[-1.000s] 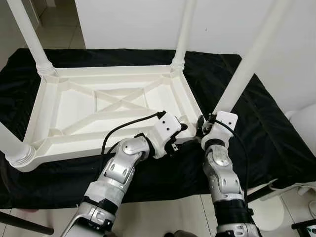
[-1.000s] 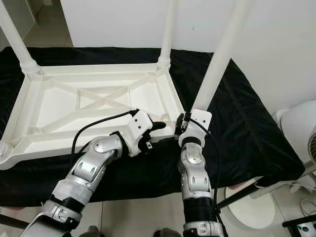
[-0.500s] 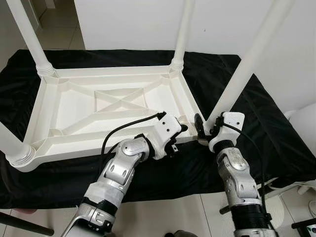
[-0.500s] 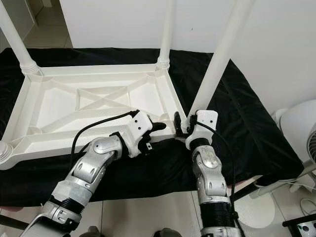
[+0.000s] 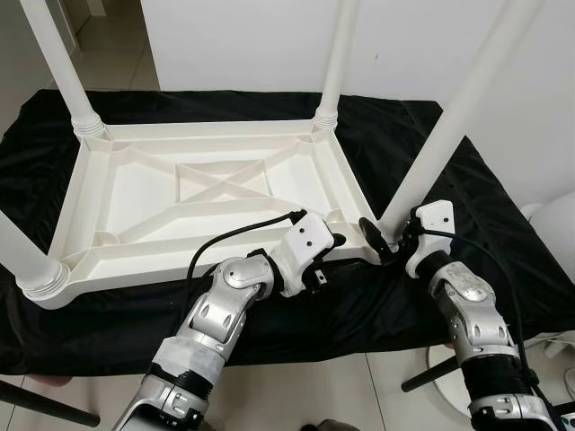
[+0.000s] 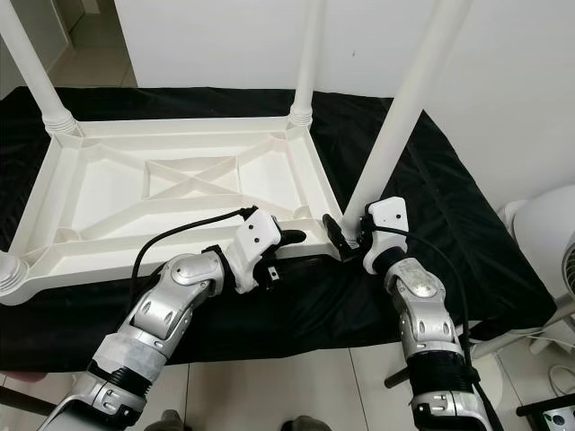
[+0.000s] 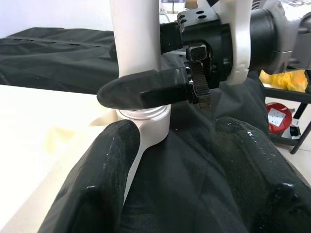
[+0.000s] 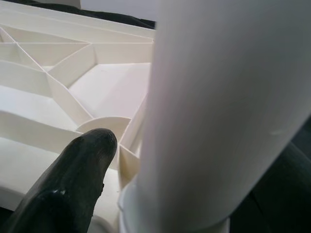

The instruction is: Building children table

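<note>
Upturned white table top (image 5: 180, 193) lies on the black cloth (image 5: 503, 242), underside up. All four legs stand in their corner sockets. The near-right leg (image 5: 449, 126) is the one being worked on.

My right gripper (image 5: 379, 244) sits at that leg's base: one black finger (image 8: 63, 179) on the table side of the shaft, the other hidden behind it. I judge the fingers open around the leg just above its collar.

My left gripper (image 7: 170, 160) is beside it at the table's near-right corner, fingers apart, holding nothing, close to the socket.

Step in hand, as I judge it: seating this leg.
- keep the shaft plumb while turning or pressing
- brace the corner with the left so the top does not slide on the cloth
- check that the collar meets the socket evenly
</note>
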Available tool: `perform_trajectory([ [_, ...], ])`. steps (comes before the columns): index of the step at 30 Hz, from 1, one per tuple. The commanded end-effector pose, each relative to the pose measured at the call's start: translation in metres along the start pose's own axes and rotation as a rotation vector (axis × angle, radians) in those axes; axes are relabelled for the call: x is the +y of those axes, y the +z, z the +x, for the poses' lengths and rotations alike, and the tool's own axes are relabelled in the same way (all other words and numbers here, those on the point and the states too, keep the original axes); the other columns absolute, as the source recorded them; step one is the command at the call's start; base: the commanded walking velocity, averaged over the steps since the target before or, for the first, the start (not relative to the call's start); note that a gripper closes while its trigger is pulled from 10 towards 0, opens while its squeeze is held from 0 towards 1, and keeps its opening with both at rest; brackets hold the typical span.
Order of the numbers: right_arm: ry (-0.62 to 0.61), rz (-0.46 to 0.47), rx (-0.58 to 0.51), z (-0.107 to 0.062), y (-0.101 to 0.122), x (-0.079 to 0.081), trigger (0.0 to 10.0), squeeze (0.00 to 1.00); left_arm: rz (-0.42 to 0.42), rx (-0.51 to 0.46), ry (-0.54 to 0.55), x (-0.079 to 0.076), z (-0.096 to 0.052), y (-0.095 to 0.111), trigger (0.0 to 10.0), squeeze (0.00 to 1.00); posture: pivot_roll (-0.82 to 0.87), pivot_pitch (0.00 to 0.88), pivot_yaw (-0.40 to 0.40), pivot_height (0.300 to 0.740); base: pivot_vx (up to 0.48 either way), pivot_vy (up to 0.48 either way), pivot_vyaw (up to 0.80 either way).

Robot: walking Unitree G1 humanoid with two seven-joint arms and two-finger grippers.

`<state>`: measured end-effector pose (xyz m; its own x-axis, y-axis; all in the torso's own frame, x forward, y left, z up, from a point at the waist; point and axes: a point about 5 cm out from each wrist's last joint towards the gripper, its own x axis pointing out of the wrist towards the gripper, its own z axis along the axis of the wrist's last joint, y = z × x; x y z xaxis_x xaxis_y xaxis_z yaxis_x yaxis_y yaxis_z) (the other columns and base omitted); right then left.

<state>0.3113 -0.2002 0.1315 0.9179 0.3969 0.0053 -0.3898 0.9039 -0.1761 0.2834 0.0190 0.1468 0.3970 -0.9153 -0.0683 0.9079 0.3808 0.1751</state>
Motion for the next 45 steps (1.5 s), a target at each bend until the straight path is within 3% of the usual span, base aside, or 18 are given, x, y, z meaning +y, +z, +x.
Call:
perform_trajectory([
  [1,0.022,-0.012,0.009,0.001,-0.002,-0.002,10.0,0.00,-0.006,0.001,-0.008,-0.003,0.001,0.001,10.0,0.00,0.03,0.000,-0.045,0.740,0.000,0.000,0.00],
  [5,0.083,-0.039,0.017,0.006,-0.003,-0.005,10.0,0.00,-0.008,0.000,-0.008,-0.004,0.003,0.002,10.0,0.00,0.03,0.000,-0.043,0.740,0.000,0.000,0.00],
  [6,0.104,-0.040,0.021,0.009,-0.004,-0.006,8.6,0.00,-0.007,0.000,-0.006,-0.003,0.003,0.003,10.0,0.00,0.03,0.000,-0.041,0.740,0.000,0.000,0.00],
  [8,0.124,-0.038,0.027,0.012,-0.004,-0.006,8.6,0.00,-0.006,0.001,-0.004,-0.003,0.003,0.003,10.0,0.00,0.03,0.000,-0.041,0.740,0.000,0.000,0.00],
  [9,0.128,-0.045,0.030,0.013,-0.005,-0.006,4.5,0.00,-0.006,0.005,-0.001,-0.002,0.004,0.003,10.0,0.00,0.03,0.000,-0.038,0.740,0.000,0.000,0.00],
  [10,0.129,-0.049,0.032,0.014,-0.005,-0.007,4.5,0.00,-0.007,0.007,0.001,-0.002,0.004,0.003,10.0,0.00,0.03,0.000,-0.038,0.740,0.000,0.000,0.00],
  [11,0.134,-0.059,0.036,0.015,-0.005,-0.006,1.6,0.00,-0.008,0.016,0.002,-0.002,0.004,0.003,10.0,0.00,0.03,0.000,-0.037,0.740,0.000,0.000,0.00],
  [13,0.142,-0.070,0.041,0.017,-0.006,-0.006,1.6,0.00,-0.010,0.027,0.002,-0.001,0.004,0.002,10.0,0.00,0.03,0.000,-0.037,0.740,0.000,0.000,0.00],
  [14,0.146,-0.068,0.040,0.017,-0.006,-0.006,0.0,0.00,-0.011,0.031,0.005,-0.001,0.005,0.001,10.0,0.00,0.03,0.000,-0.039,0.740,0.000,0.000,0.00],
  [26,0.133,0.018,0.060,0.007,-0.023,-0.006,0.0,0.00,-0.012,0.056,0.030,0.000,0.003,-0.005,10.0,0.00,0.03,0.000,-0.046,0.740,0.000,0.000,0.00],
  [27,0.132,0.039,0.064,0.007,-0.025,-0.006,10.0,0.00,-0.013,0.057,0.031,0.000,0.003,-0.005,10.0,0.00,0.03,0.000,-0.046,0.740,0.000,0.000,0.00],
  [31,0.112,0.060,0.067,0.006,-0.027,-0.004,10.0,0.00,-0.015,0.058,0.031,-0.001,0.003,-0.005,10.0,0.00,0.03,0.000,-0.047,0.740,0.000,0.000,0.00],
  [35,-0.047,0.081,0.091,0.007,-0.032,0.001,10.0,0.00,-0.019,0.056,0.033,-0.002,0.004,-0.005,10.0,0.00,0.02,0.000,-0.051,0.740,0.000,0.000,0.00],
  [40,-0.092,0.088,0.094,0.009,-0.031,0.003,10.0,0.00,-0.019,0.056,0.034,-0.002,0.004,-0.006,10.0,0.00,0.02,0.000,-0.052,0.740,0.000,0.000,0.00],
  [45,-0.321,0.170,0.113,0.016,-0.029,0.018,10.0,0.00,-0.022,0.050,0.060,0.000,0.004,-0.007,10.0,0.00,0.02,0.000,-0.068,0.740,0.000,0.000,0.00],
])
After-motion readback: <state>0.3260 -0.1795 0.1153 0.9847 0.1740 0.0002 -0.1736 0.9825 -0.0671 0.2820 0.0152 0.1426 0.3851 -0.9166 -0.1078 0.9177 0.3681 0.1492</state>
